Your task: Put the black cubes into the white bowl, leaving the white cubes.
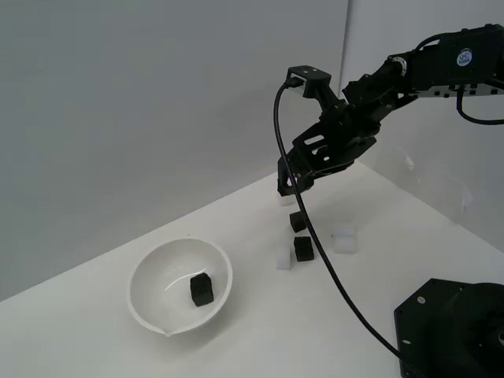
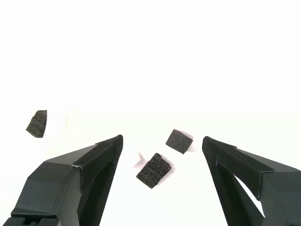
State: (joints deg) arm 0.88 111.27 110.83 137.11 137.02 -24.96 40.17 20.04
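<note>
The white bowl (image 1: 161, 272) stands at the exterior view's left with one black cube (image 1: 201, 289) in its hollow. Two more black cubes (image 1: 298, 222) (image 1: 303, 249) lie on the table close together. White cubes lie beside them: one (image 1: 284, 257) touching the nearer black cube, one (image 1: 343, 240) to the exterior view's right, one (image 1: 285, 200) under the gripper. My gripper (image 1: 289, 187) hangs open and empty just above the farther black cube. In the wrist view the open gripper (image 2: 162, 143) frames both black cubes (image 2: 179, 141) (image 2: 154, 170). A third black cube (image 2: 36, 123) shows off to one side, with the bowl washed out.
The arm's black base (image 1: 453, 327) sits at the exterior view's lower right. A black cable (image 1: 331, 268) hangs from the wrist across the table to the base. A white wall stands behind the white table.
</note>
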